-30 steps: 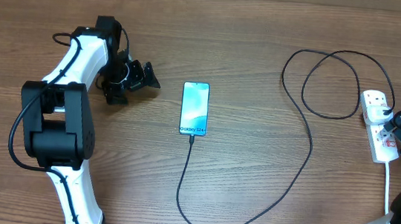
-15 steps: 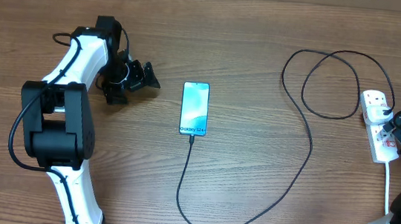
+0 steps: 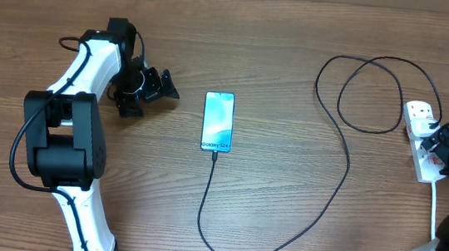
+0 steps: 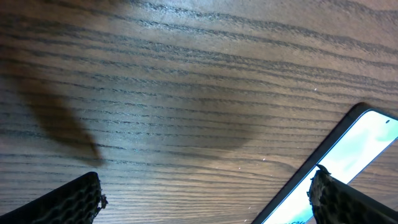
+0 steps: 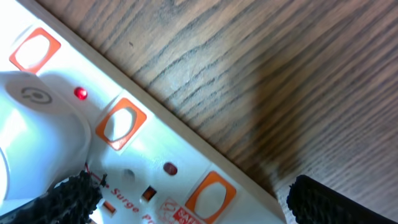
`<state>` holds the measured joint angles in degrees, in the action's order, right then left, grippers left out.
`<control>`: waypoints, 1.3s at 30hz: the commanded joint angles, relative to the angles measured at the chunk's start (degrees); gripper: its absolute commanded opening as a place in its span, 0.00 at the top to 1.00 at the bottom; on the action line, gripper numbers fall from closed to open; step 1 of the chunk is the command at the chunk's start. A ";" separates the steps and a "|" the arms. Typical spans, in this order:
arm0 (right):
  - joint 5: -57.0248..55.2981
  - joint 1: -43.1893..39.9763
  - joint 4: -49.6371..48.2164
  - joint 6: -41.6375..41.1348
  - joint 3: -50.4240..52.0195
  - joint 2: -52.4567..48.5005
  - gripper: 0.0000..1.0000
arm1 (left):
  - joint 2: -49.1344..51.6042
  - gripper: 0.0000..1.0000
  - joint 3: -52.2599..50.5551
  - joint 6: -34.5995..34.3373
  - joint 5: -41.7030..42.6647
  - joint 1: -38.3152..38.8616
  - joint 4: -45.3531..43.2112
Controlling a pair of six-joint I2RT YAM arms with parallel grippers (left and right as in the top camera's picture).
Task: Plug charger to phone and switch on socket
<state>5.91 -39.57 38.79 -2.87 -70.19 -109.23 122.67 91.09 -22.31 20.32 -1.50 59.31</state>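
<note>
Overhead view: the phone lies screen-up at the middle of the table with the charger tip meeting its lower edge. The black cable loops right to a white adapter seated in the socket near the table's right edge. Left gripper sits low over bare wood left of the phone, jaws spread wide and empty; right gripper hovers over the socket, jaws likewise spread and empty, one finger above the strip and one above the wood, and an indicator lamp beside the adapter shows bright red.
</note>
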 commanded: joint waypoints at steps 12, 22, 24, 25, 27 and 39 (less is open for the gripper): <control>-7.91 0.66 -0.37 -4.39 -3.06 3.69 0.00 | -2.05 0.00 0.44 0.46 -0.44 0.35 0.00; -0.20 -2.95 -4.11 -6.36 -2.89 3.67 0.00 | -2.05 0.00 0.44 0.46 -0.44 0.35 0.00; -0.24 -3.04 -4.24 -6.34 -2.89 3.67 0.00 | -2.05 0.01 0.44 0.46 -0.44 0.35 0.00; -0.22 -3.04 -4.26 -6.36 -2.89 3.65 0.00 | -2.05 0.00 0.44 0.46 -0.44 0.35 -0.02; -0.22 -3.04 -4.26 -6.34 -2.86 3.61 0.00 | -2.05 0.00 0.44 0.48 -0.44 0.35 -0.02; -0.22 -2.86 -4.66 -6.34 -2.51 1.95 0.00 | -2.05 0.00 0.44 0.46 -0.44 0.35 0.00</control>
<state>5.23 -42.61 34.54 -8.99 -71.68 -107.61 122.67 91.09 -22.31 20.32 -1.50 59.31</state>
